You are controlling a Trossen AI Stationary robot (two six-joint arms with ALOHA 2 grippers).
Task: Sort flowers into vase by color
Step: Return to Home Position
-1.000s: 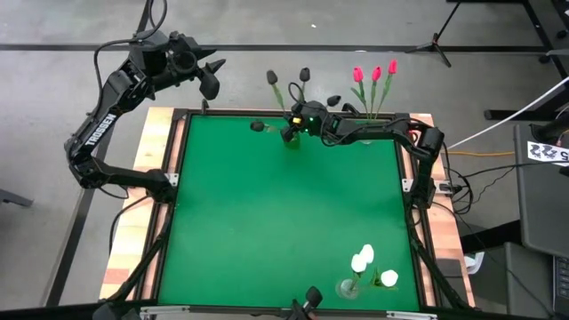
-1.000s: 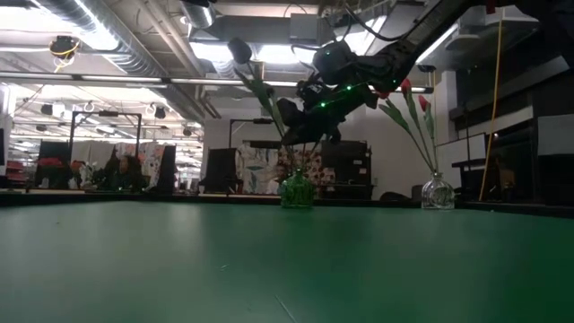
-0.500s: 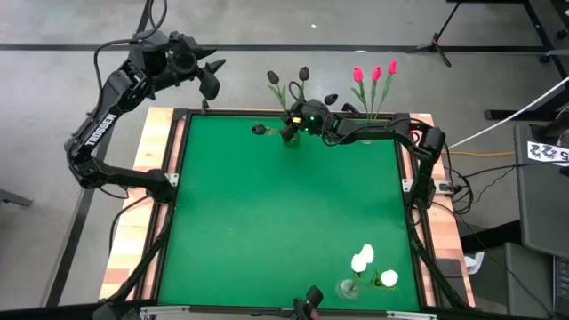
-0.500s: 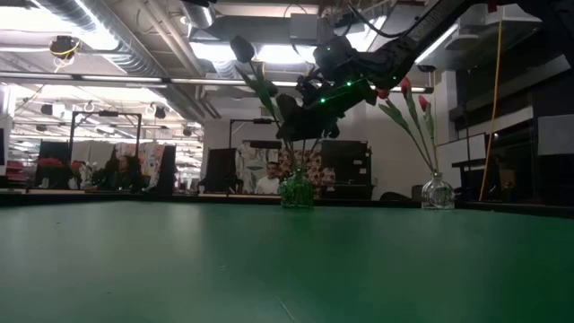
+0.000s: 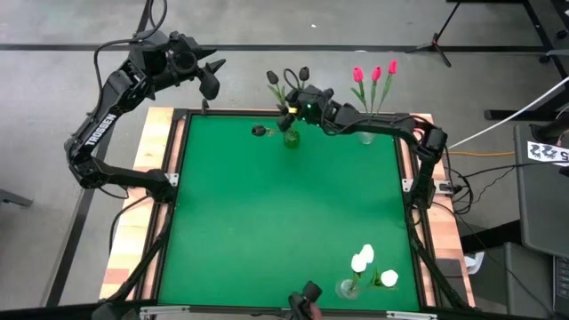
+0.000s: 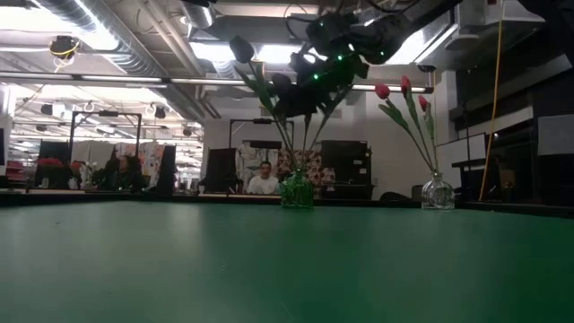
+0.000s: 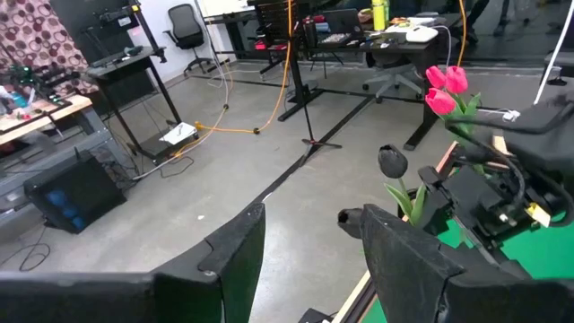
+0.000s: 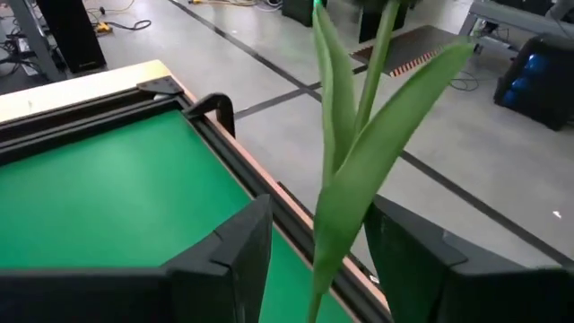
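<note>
Black tulips (image 5: 274, 78) upright in the green vase (image 5: 291, 138) at the far edge of the counter (image 5: 267, 222), one stem seen between the parted fingers of the right end effector (image 5: 295, 96) just above, so probably to leave upward along it; left end effector (image 5: 213, 77), parted too, outside the far left corner.

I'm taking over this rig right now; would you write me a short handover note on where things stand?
Left gripper: open, raised beyond the table's far left corner, idle.
Right gripper: open, above the green vase, with a tulip leaf between its fingers, not gripped.
Black tulips are in the green vase, red tulips in the far clear vase, white tulips in the near clear vase.
Done: sorting; no loose flowers show on the table.
Left: lift the right arm clear of the stems and home it.
</note>
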